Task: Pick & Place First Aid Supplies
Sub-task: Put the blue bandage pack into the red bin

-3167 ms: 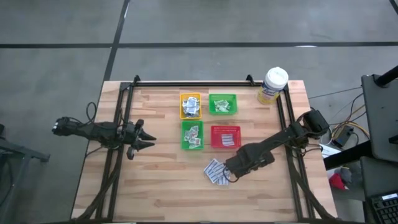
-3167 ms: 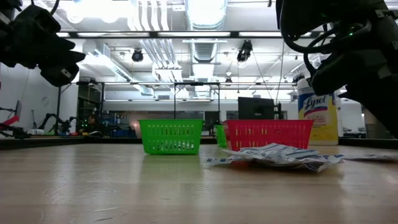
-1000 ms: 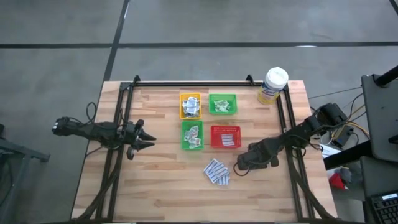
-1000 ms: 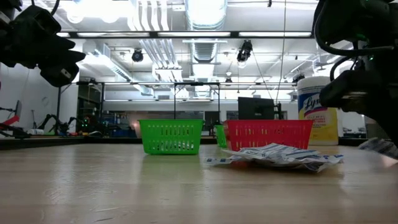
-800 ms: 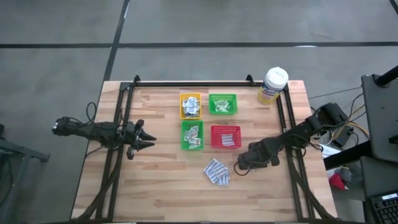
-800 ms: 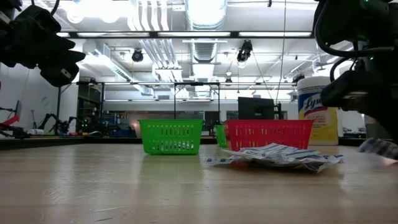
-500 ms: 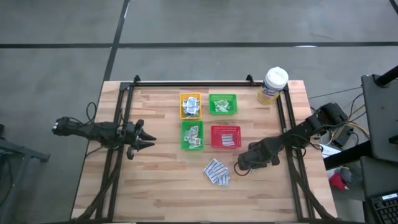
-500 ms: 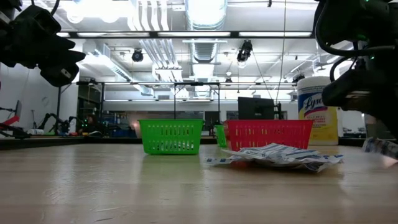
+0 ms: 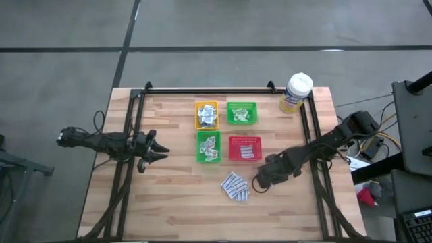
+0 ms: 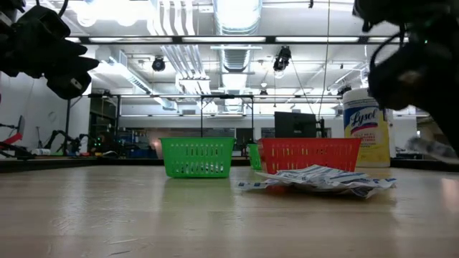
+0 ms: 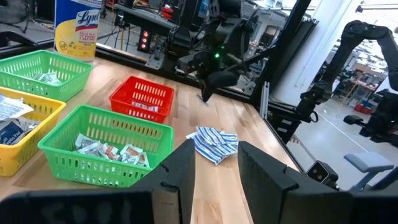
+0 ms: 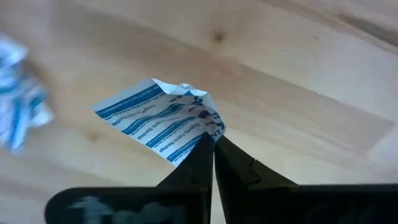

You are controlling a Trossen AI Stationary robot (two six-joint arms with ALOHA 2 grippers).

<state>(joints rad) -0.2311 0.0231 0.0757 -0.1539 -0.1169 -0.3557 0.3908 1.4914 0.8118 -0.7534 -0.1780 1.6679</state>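
Right hand [image 12: 213, 144] pinching blue-and-white packet [image 12: 155, 119] above tabletop [image 9: 182, 202]; left hand [image 9: 162, 156] fingers spread, idle at left edge.

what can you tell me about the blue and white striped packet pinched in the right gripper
The blue-and-white striped packet is a thin, flat, squarish paper-like sachet with diagonal blue bands and small print. One corner is crumpled where the shut right gripper pinches it; the rest sticks out flat above the wooden table. It looks lifted, though that is hard to confirm.
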